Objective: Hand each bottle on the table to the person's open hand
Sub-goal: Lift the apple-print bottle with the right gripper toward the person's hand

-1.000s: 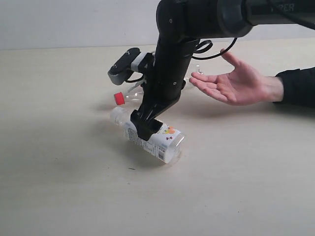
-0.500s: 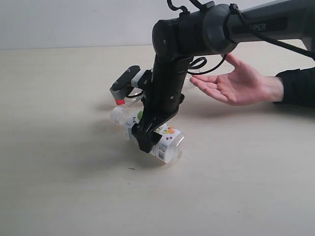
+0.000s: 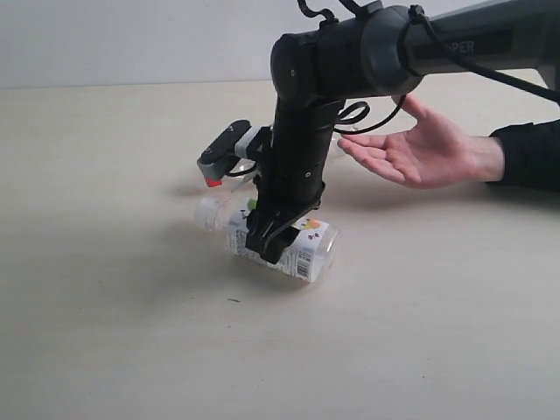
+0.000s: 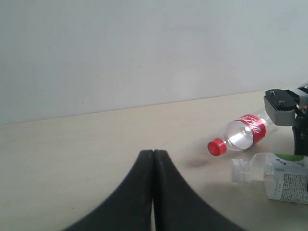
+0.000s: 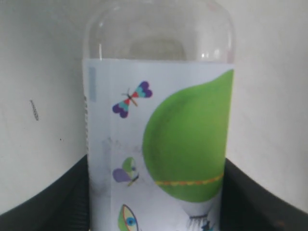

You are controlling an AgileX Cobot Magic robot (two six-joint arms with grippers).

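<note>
Plain pale grey wall [image 3: 122, 39] well behind right gripper [image 3: 271, 248], spans full width. Left wrist view: same wall beyond left gripper [image 4: 154, 156], plain, evenly lit.

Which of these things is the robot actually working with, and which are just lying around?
In the job: green-labelled bottle, right gripper clasping it, red-capped bottle, open hand, table.
Just there: left gripper, shut and idle; dark speck.

We see a glossy black arm [image 3: 302, 131], black cables [image 3: 353, 112] looping above its tapered fingers [image 3: 269, 243], pale lettering [image 3: 477, 45] farther up.
</note>
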